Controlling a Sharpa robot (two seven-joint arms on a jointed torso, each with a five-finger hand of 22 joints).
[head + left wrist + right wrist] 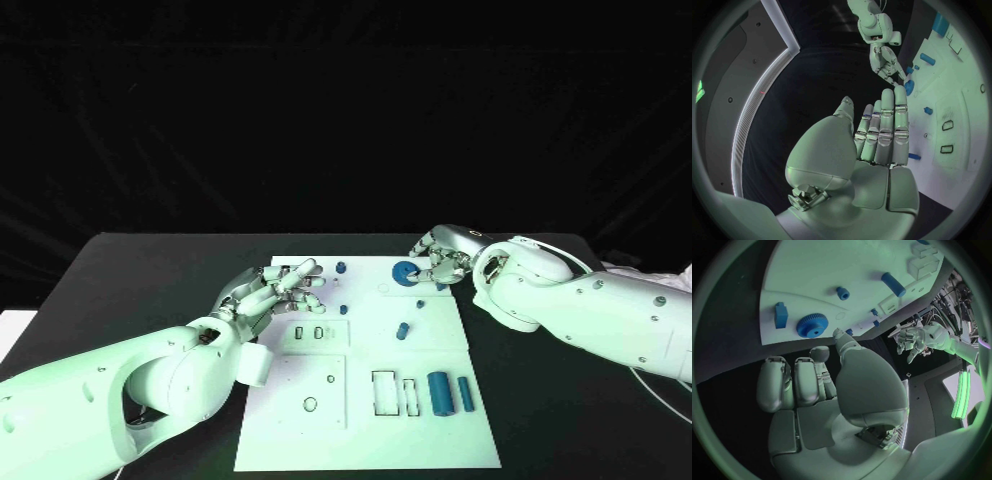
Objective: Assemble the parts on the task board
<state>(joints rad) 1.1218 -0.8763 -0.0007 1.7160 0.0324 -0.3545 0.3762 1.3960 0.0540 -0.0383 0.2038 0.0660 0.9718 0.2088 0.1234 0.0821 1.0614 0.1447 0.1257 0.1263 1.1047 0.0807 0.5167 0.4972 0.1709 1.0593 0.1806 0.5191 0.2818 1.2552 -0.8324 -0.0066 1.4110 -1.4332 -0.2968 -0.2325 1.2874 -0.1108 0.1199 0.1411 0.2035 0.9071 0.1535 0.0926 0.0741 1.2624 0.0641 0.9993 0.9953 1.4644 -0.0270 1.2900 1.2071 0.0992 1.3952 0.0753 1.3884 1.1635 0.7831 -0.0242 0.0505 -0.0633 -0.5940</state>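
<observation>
Task board (325, 400): smooth matt white plate. Blue parts (440, 392): matt plastic look. Left robot hand (278, 292): mostly matt white plastic, with silver joints. Worktop (144, 290): matt black.

The task board (368, 400) is a flat white plate lying in the middle of the black table, with small cut-out holes and slots in it. A round blue gear (407, 272) with little teeth lies flat near the far edge. A small blue block (781, 315) sits just beside the gear. A short blue peg (404, 330) lies near the middle of the board. Two long blue bars (450, 393) lie side by side near the close right corner, next to a tall slot.
</observation>
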